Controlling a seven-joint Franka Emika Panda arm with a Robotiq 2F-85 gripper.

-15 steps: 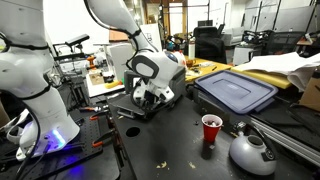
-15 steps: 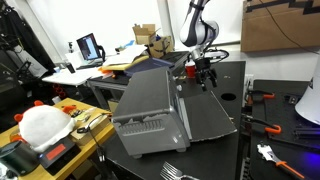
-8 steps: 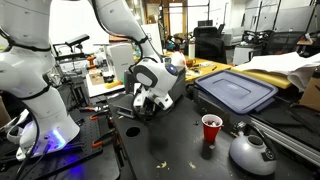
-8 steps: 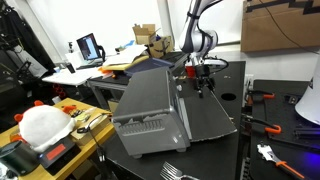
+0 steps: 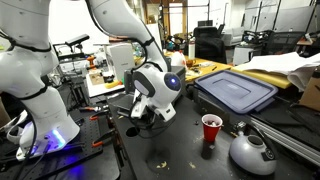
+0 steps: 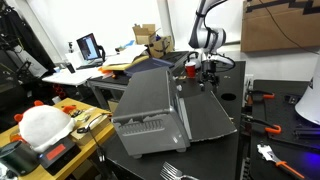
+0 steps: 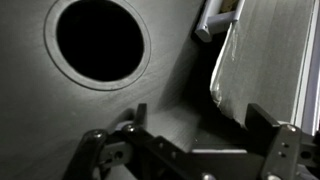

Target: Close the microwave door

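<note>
While microwave door (image 6: 205, 115) lies flat | pincer (image 6: 204, 82) spread, empty | seemingly beside its edge

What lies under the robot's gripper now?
Under the open gripper: dark tabletop with a round black hole, and beside it the edge of the silver-grey microwave's dropped-down glass door. The hole's inside is black; the fingers hide the tabletop beneath them.

Franka arm (image 5: 120, 22) was arched over and bent down, wrist (image 5: 158, 88) held low. The tool (image 5: 141, 115) was pointed downward; in wrist view, jaws were seen spread wide, fingers (image 7: 283, 150) well apart.
</note>
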